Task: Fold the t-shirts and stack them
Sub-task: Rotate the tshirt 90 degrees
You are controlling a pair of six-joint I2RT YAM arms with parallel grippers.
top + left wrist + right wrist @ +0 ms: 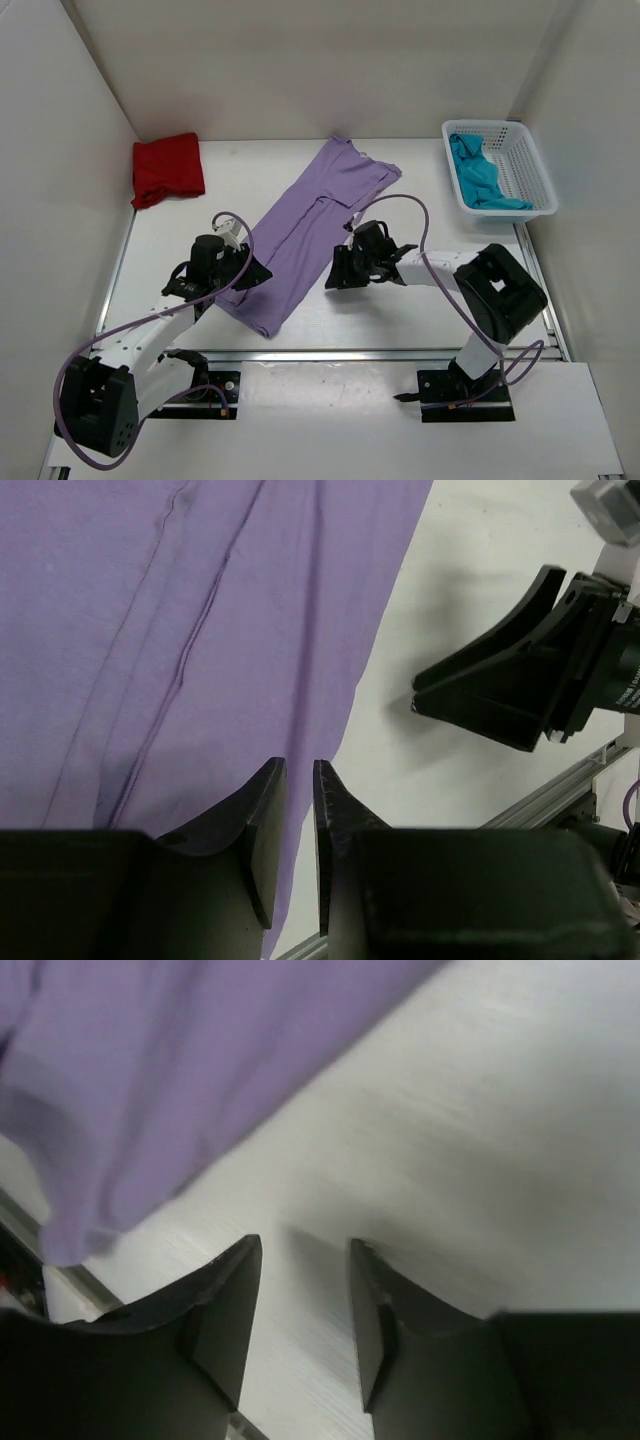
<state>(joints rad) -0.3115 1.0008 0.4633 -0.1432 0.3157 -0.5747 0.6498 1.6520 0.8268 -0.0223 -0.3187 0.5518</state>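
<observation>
The lavender t-shirt (pixel 305 235) lies flat in a long narrow strip, running diagonally across the middle of the table. My left gripper (pixel 257 272) hovers at its near left edge; in the left wrist view (pixel 300 763) its jaws stand a narrow gap apart with nothing pinched, the lavender t-shirt (pixel 200 630) beneath them. My right gripper (pixel 333 274) is just right of the strip, open over bare table (pixel 305 1243), with the cloth (pixel 170 1070) to its upper left. The dark red t-shirt (pixel 167 168) sits folded at the back left. The teal t-shirt (pixel 478 177) lies crumpled in the basket.
A white lattice basket (pixel 525 165) stands at the back right. White walls close in the table on three sides. A metal rail (pixel 380 352) runs along the near edge. The right gripper (pixel 505 690) shows in the left wrist view, close by.
</observation>
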